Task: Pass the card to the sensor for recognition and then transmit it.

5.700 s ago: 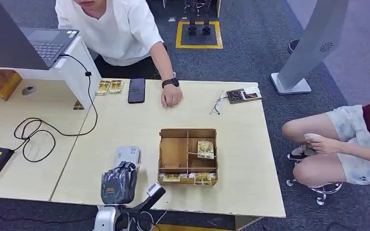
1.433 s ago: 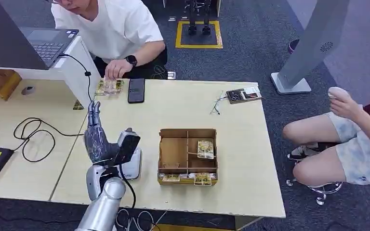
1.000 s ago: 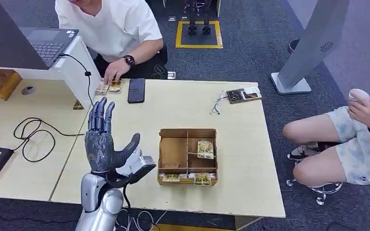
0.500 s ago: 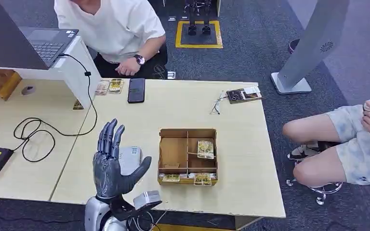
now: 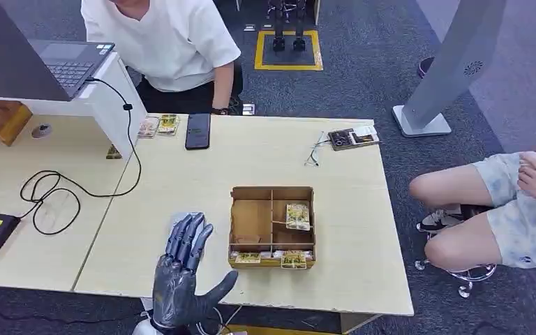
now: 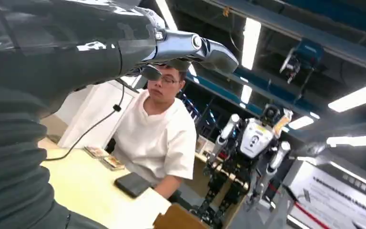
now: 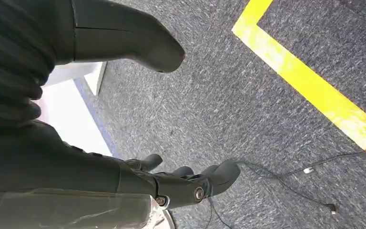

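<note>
My left hand hovers over the table's near edge with its fingers spread and nothing in it. Behind its fingertips only a sliver of the grey-white sensor shows. To the hand's right stands the brown divided card box, with a card in a right compartment and more cards along its front row. In the left wrist view the left hand is stretched out and holds nothing. My right hand hangs over the grey carpet, fingers apart, holding nothing.
Two cards and a black phone lie at the table's far edge, in front of a person in a white shirt. Thin wires and another device lie far right. A second person sits right of the table. Cables lie left.
My left hand has come up and back from the table's left side to the near edge, still holding nothing. The person's hand has drawn away from the far cards.
</note>
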{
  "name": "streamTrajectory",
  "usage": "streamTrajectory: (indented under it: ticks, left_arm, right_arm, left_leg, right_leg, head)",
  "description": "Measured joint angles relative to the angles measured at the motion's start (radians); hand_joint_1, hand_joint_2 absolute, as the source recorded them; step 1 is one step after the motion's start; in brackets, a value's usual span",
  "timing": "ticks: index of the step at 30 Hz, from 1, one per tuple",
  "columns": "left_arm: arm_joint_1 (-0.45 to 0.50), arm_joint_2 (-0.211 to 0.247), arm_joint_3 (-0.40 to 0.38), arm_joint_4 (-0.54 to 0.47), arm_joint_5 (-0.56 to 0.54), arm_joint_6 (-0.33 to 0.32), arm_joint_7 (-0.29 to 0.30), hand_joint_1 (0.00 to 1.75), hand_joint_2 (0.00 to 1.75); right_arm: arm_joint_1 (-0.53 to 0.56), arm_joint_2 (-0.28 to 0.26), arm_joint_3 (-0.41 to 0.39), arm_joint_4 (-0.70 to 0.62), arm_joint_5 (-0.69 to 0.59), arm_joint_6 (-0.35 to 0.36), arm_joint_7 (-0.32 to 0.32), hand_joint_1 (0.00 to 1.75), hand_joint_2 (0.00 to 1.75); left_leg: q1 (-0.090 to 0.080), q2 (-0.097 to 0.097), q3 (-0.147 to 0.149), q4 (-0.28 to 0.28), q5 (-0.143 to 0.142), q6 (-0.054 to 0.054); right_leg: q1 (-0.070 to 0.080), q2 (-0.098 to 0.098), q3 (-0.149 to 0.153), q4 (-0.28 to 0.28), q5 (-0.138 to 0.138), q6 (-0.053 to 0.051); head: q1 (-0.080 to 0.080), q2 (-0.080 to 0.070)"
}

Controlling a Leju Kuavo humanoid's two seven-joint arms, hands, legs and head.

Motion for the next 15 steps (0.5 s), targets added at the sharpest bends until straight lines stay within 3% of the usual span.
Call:
streamTrajectory:
  ticks: [6,15]
  left_arm:
    - [-0.003,0.052,-0.066,0.042,-0.053,0.0,0.105,0.0,1.75]
    - [-0.106,0.146,-0.235,0.201,-0.249,-0.002,0.411,0.0,1.75]
  right_arm:
    - [0.0,-0.002,-0.005,0.0,0.015,0.004,0.0,0.0,1.75]
    - [-0.003,-0.003,-0.006,0.0,0.033,0.018,0.0,0.0,1.75]
  left_leg:
    - [0.0,0.0,0.0,0.0,0.0,0.0]
    - [0.0,0.0,0.0,0.0,0.0,0.0]
  right_leg:
    - [0.0,0.0,0.0,0.0,0.0,0.0]
    - [0.0,0.0,0.0,0.0,0.0,0.0]
  head:
    - [0.0,0.0]
    - [0.0,0.0]
